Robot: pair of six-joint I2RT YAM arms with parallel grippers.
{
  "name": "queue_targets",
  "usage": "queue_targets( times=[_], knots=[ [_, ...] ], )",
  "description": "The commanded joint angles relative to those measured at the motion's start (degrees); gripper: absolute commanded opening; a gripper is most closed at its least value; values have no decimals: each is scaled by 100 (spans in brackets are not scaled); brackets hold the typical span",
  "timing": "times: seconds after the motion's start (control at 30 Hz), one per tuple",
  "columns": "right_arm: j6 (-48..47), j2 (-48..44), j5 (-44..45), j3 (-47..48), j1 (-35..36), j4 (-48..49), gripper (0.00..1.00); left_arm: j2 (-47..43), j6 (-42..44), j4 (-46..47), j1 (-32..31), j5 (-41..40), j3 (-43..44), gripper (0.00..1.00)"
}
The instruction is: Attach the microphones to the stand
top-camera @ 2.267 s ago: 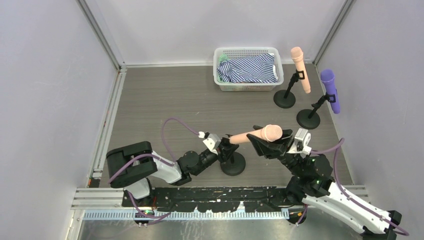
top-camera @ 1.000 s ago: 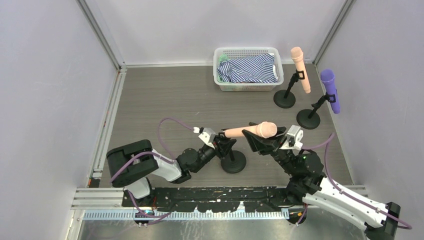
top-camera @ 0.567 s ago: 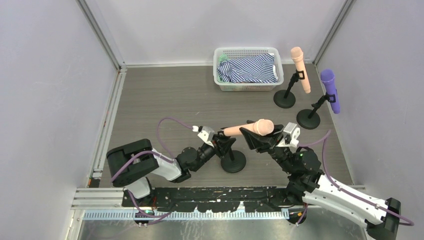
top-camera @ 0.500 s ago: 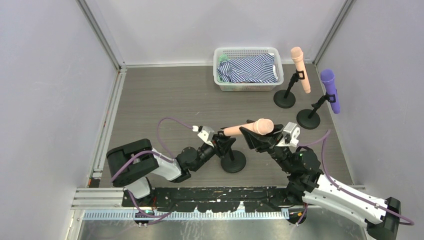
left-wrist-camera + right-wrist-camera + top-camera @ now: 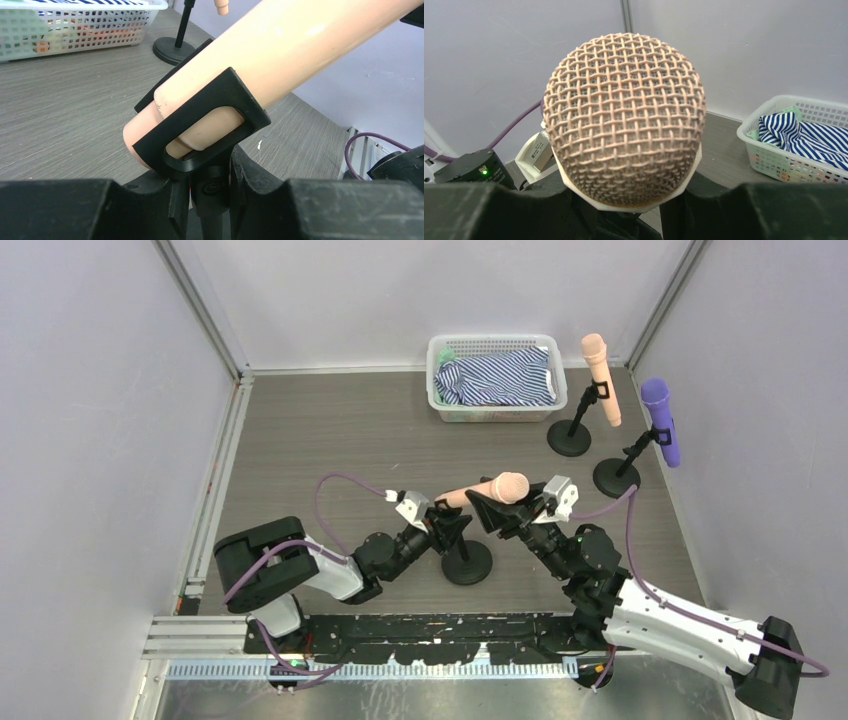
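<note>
The left gripper (image 5: 209,186) is clamped tight on the near stand (image 5: 467,565), with its two fingers pinching the black stem just under the clip (image 5: 245,102). The right gripper (image 5: 624,210) has its jaws part-way closed around the held microphone (image 5: 505,486). It grips the body directly below the mesh head, which bulges up between the fingers in the right wrist view.

This peach-pink microphone lies tilted above the near stand. Its head is up on the right-arm side and its tapered tail points down toward the left gripper. The tail end sits inside the clip's black loop and pokes a little way out of the far side, with the handle resting against the loop's edge.

Farther from the arm bases than the near stand, and off to its right, are two more stands. The peach-bearing stand (image 5: 570,438) holds a second peach microphone (image 5: 600,378) upright in its clip. The purple-bearing stand (image 5: 616,478) holds a purple microphone (image 5: 661,420) the same way. It is the closer of the two to the near stand.

Directly beyond the near stand, against the back wall and just left of the peach-bearing stand, is a white mesh basket (image 5: 495,339). A crumpled blue-and-white striped cloth (image 5: 500,377) fills most of it. A small green item (image 5: 446,357) is tucked in its left back corner. In the left wrist view, orange and red bits show through the basket's mesh, but what they are cannot be told.
</note>
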Motion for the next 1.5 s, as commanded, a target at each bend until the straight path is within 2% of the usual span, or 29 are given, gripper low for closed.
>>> queue_targets(
  times=[0.0,1.0,1.17,1.27,1.3,1.43,1.47],
  knots=[
    [225,846,-198,-475,76,-2068,1,33,637,5,-193,930,131,0],
    [702,3157,-415,-712,79,-296,1,-4,724,5,-193,1081,109,0],
    [767,3165,-509,-817,80,86,1,-18,717,5,-195,961,84,0],
    [791,2666,-539,-853,78,-11,11,-37,717,5,-197,872,54,0],
    [783,2341,-546,-846,77,-123,18,-34,723,5,-200,856,55,0],
    [728,1068,-511,-677,86,-885,35,-35,733,4,-197,825,48,0],
    [718,763,-464,-631,85,-1069,44,-38,733,5,-193,812,48,0]
  ],
)
